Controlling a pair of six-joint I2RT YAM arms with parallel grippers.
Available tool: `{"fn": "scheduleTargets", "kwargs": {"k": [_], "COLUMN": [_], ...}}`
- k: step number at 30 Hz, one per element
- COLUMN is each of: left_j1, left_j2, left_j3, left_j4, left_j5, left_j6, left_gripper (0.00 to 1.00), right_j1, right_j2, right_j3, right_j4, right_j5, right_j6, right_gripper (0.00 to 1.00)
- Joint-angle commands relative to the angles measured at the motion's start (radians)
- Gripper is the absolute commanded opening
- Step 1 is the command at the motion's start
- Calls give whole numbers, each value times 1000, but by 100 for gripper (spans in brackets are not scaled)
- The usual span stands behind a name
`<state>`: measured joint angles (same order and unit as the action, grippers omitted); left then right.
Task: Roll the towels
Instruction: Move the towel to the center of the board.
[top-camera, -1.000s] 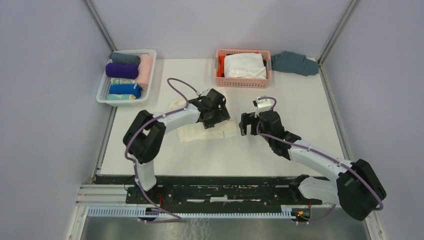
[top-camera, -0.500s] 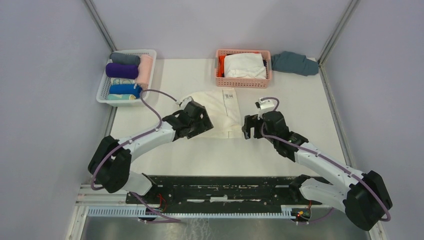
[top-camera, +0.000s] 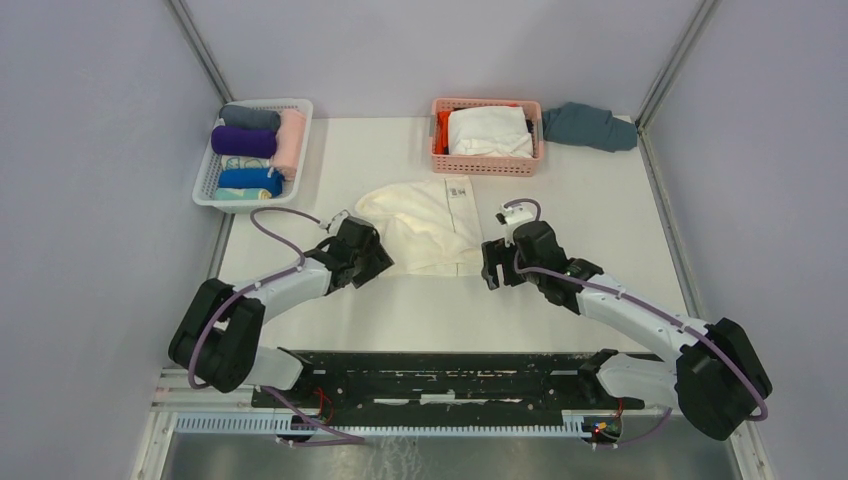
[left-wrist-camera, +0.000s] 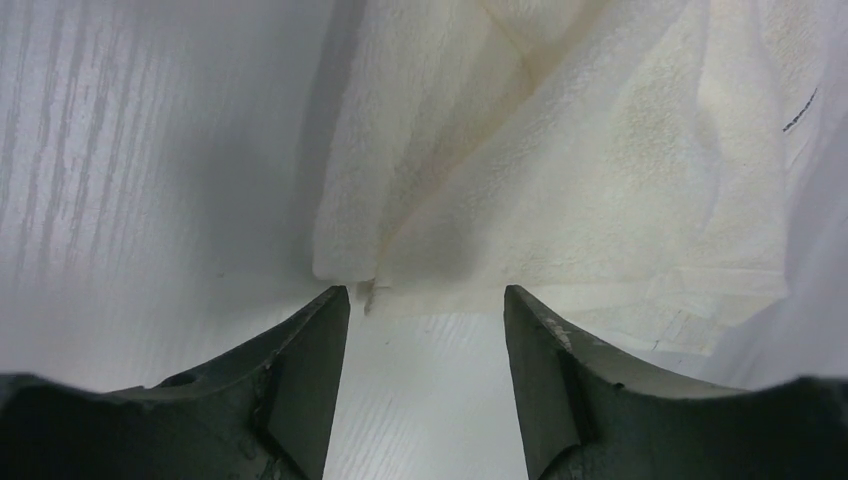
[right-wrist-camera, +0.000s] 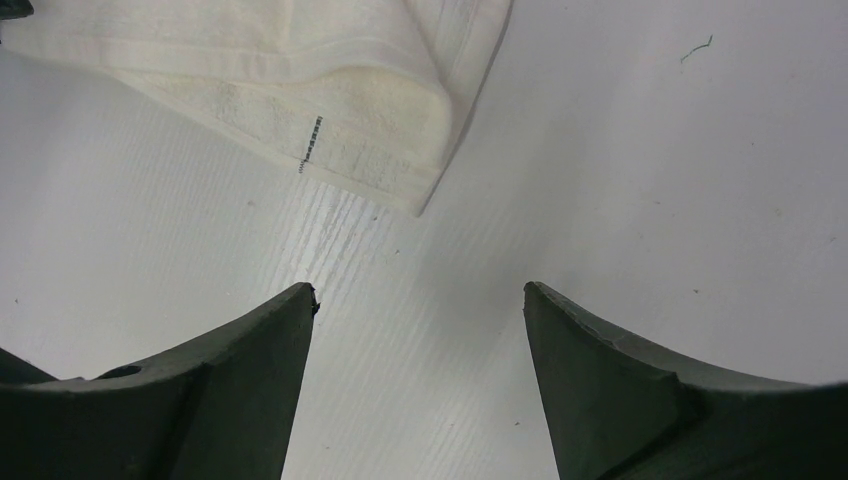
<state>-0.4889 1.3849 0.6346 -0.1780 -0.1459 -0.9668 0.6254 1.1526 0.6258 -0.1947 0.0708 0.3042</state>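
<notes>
the cream towel lies spread on the table, likely so its near edge can be rolled. the left gripper and right gripper, jaws apart and empty, sit by its near corners. a second ago it lay bunched under the left gripper, which has since drawn back.

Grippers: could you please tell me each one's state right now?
Left gripper: open, empty, at the cream towel edge.
Right gripper: open, empty, near the towel's corner.

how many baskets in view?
2: a white basket at the far left, holding rolled towels; a pink basket at the far centre, holding folded cloth. None looks hidden.
</notes>
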Motion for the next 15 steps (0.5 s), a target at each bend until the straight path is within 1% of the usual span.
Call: {"fn": "scheduleTargets", "kwargs": {"k": [1,4,10,15], "left_j1": [2,2,2,1], "left_j2": [37,41,-7,-2], "left_j3": [10,2,-19,-7], "left_j4": [75,86,101,126], "left_j5": [26,58,78,76], "left_j6": [9,2,-14,-2], "left_gripper": [63,58,55,54], "right_j1": [-2,-2,-3,-1], "right_j2": [9,12,9,3], "right_j3": [48,54,60,46], "right_j4": [37,36,26,24], "right_j5": [-4,-5,-7,-9], "right_j6": [-16,-20,-25,-25], "right_gripper": [84,84,84,84]}}
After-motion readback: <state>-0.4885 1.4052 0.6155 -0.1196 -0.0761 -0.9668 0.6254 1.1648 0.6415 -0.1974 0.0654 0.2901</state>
